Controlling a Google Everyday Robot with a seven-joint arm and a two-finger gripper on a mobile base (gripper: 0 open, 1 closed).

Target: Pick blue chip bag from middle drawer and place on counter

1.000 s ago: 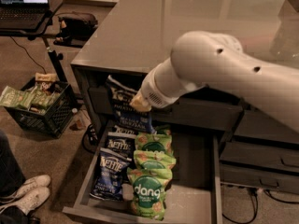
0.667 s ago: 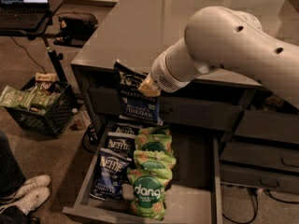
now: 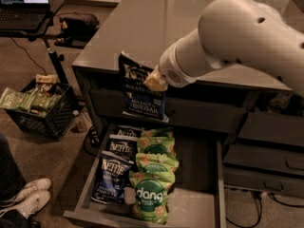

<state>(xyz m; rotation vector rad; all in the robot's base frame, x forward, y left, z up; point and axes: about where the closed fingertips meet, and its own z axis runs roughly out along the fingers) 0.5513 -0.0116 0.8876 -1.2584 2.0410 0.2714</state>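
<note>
My gripper (image 3: 153,81) is shut on the top of a blue chip bag (image 3: 141,94). The bag hangs upright in the air in front of the counter's front edge, well above the open middle drawer (image 3: 194,175). The white arm reaches in from the right and hides most of the fingers. The counter (image 3: 156,23) is a glossy grey top behind the bag. Inside the drawer lie three more blue Kettle bags (image 3: 114,174) on the left and several green dang bags (image 3: 153,184) beside them.
A black crate (image 3: 40,110) with snack bags stands on the floor at left. A laptop stand (image 3: 28,13) is at the back left. A person's white shoes (image 3: 28,198) are at the lower left. Shut drawers (image 3: 266,156) are at the right.
The gripper has lifted the blue chip bag from just above the drawer up to the counter's edge height. The arm has swung up and right.
</note>
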